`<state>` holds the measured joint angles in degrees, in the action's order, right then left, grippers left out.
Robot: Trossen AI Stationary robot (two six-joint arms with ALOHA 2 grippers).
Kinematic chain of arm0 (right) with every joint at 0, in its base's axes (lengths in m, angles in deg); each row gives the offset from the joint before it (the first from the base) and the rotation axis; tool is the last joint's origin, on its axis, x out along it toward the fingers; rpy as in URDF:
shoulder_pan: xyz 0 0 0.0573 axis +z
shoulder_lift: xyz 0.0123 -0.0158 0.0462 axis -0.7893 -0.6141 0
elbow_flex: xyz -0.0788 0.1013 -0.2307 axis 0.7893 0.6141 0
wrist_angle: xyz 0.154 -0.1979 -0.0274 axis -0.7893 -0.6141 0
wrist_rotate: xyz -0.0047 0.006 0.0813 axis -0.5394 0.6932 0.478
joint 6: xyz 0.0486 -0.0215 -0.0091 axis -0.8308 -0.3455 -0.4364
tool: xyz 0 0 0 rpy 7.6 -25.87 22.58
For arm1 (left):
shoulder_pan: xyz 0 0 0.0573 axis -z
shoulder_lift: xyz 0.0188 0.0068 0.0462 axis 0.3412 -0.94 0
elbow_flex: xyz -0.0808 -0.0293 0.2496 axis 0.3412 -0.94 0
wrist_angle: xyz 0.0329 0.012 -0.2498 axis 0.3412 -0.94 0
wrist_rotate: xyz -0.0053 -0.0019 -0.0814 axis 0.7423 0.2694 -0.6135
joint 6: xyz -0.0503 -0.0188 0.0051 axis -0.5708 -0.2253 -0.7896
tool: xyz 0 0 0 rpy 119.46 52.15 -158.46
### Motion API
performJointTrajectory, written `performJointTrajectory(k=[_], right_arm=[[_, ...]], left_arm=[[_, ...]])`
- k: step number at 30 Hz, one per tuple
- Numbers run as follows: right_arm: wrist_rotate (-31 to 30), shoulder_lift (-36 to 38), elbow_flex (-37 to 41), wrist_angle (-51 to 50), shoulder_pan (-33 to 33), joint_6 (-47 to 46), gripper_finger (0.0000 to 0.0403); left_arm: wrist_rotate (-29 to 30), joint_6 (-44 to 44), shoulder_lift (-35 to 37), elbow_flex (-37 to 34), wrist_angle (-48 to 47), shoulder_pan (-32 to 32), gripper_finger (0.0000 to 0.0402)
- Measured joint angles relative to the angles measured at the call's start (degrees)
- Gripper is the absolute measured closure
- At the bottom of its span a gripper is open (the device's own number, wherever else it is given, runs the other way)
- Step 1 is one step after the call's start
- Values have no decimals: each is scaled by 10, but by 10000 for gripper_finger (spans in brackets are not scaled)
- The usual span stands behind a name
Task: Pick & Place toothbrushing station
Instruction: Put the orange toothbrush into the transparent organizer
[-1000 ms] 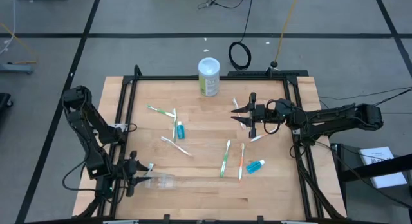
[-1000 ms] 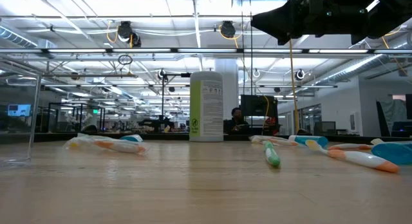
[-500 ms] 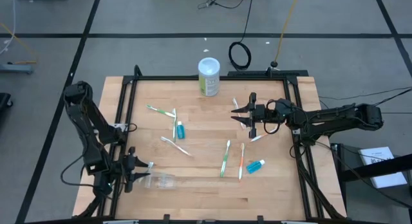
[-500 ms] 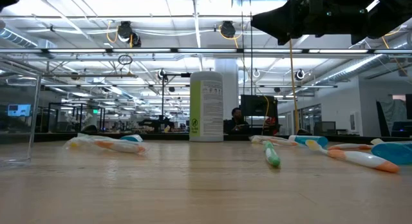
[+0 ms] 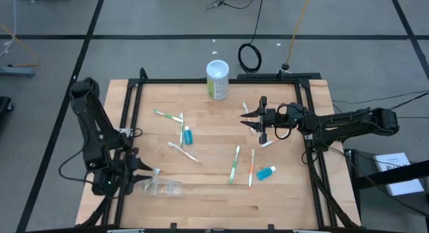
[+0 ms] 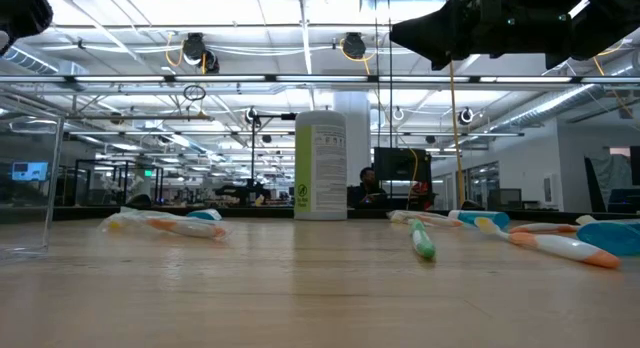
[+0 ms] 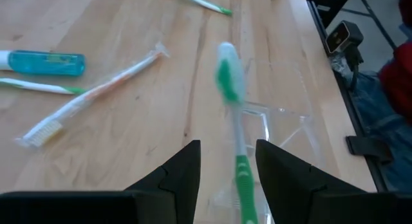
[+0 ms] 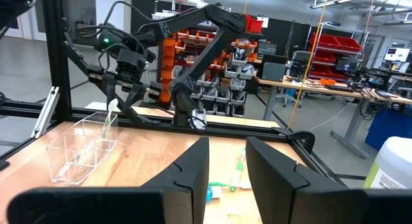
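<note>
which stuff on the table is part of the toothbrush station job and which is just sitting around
Job items:
- green toothbrush in the clear cup
- clear plastic cup
- loose toothbrushes, e.g. orange one
- teal tubes

Just lying about:
- white-and-green canister
- coiled black cable on the floor

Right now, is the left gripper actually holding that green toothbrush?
No. In the left wrist view the green toothbrush runs down beyond the left gripper's fingers, resting in the clear cup. The right wrist view shows it leaning in the cup, free of that gripper.
</note>
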<state>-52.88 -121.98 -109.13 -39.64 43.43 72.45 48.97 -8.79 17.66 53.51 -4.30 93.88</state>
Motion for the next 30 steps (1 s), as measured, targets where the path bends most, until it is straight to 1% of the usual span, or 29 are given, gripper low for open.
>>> performJointTrajectory(k=[3,8,11,14,16,18,21,23,24,28,30], right_arm=[[0,0,0,0,0,0,309],[0,0,0,0,0,2,309],[0,0,0,-1,0,7,309],[0,0,0,-5,0,13,309],[0,0,0,-6,0,13,309],[0,0,0,-5,0,13,309],[0,0,0,-6,0,15,309],[0,0,0,-9,0,15,310],[0,0,0,-12,0,17,309],[0,0,0,-18,0,19,309],[0,0,0,-18,-3,21,309]], left_arm=[[2,5,24,0,-8,0,245],[28,38,69,0,1,0,245],[52,80,96,0,14,0,245],[87,154,118,0,53,0,245],[122,215,130,0,91,0,245],[173,277,138,0,135,0,245],[292,352,144,0,212,-1,245],[382,377,144,0,265,-5,245],[412,386,144,0,290,-10,245],[414,439,152,0,357,-52,245],[418,467,152,0,366,-79,245]])
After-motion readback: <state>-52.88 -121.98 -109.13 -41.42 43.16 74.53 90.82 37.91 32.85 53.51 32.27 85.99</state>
